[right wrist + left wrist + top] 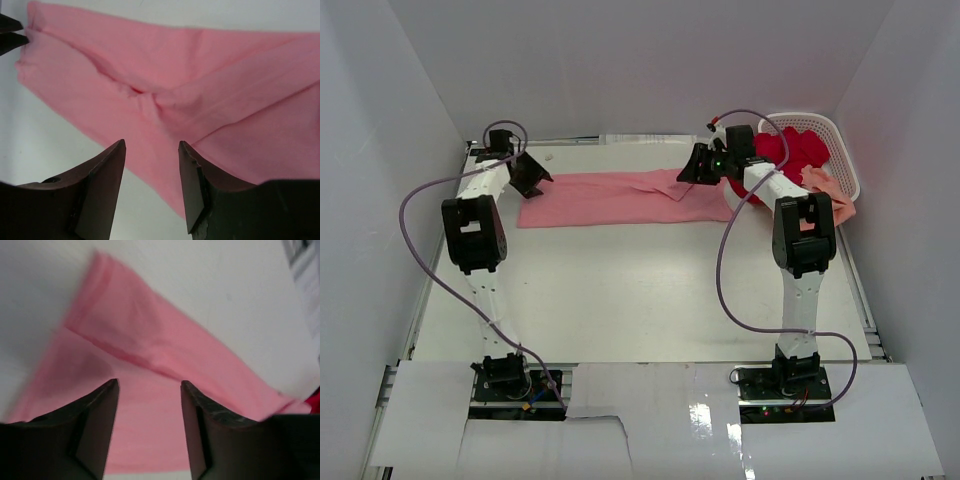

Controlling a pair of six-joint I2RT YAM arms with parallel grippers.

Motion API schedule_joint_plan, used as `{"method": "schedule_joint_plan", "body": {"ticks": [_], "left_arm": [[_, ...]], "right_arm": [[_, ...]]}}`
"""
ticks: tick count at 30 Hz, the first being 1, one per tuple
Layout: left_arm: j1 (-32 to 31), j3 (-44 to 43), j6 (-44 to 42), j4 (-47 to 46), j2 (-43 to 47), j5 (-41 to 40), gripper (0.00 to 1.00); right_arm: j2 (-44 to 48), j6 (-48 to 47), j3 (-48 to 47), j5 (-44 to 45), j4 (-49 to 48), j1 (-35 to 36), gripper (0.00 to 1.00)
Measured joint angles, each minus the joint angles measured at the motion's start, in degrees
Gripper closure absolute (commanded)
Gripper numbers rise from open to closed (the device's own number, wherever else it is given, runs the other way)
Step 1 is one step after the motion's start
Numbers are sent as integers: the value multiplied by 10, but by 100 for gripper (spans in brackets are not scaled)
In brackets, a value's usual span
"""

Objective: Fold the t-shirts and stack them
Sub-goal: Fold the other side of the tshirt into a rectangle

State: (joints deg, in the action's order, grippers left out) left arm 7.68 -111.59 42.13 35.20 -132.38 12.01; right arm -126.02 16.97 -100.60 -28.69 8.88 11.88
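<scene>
The medium pink t-shirt lies flat on the far half of the table, folded into a long band running left to right. At far right, the deep red t-shirt sits crumpled in the white basket, and the peach t-shirt drapes over its near rim.

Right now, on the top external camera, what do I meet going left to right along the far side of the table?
left gripper → pink t-shirt → right gripper → red t-shirt → peach t-shirt
</scene>
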Motion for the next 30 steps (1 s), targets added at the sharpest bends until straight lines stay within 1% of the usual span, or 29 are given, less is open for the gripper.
{"method": "schedule_joint_plan", "body": {"ticks": [1, 3, 4, 5, 9, 12, 19, 24, 30], "left_arm": [[-14, 27, -8, -12, 11, 13, 49], [-52, 75, -17, -32, 31, 43, 55], [-71, 93, -21, -39, 38, 58, 61], [-92, 113, -25, -50, 45, 74, 62], [-169, 171, -31, -84, 68, 122, 62], [-200, 191, -31, -108, 85, 149, 61], [-212, 179, -30, -157, 87, 173, 61], [-223, 147, -20, -185, 70, 183, 60], [-247, 142, -16, -211, 52, 196, 60]], "right_arm": [[7, 7, 16, -8, -5, 4, 48], [18, 24, 46, -25, -14, 12, 48], [20, 31, 56, -31, -18, 13, 48], [24, 38, 69, -37, -29, 14, 48], [40, 70, 125, -47, -58, 14, 46], [41, 88, 143, -48, -74, 14, 46], [29, 114, 135, -50, -104, 14, 44], [-10, 122, 102, -47, -106, 14, 43], [-28, 127, 101, -41, -104, 14, 43]]}}
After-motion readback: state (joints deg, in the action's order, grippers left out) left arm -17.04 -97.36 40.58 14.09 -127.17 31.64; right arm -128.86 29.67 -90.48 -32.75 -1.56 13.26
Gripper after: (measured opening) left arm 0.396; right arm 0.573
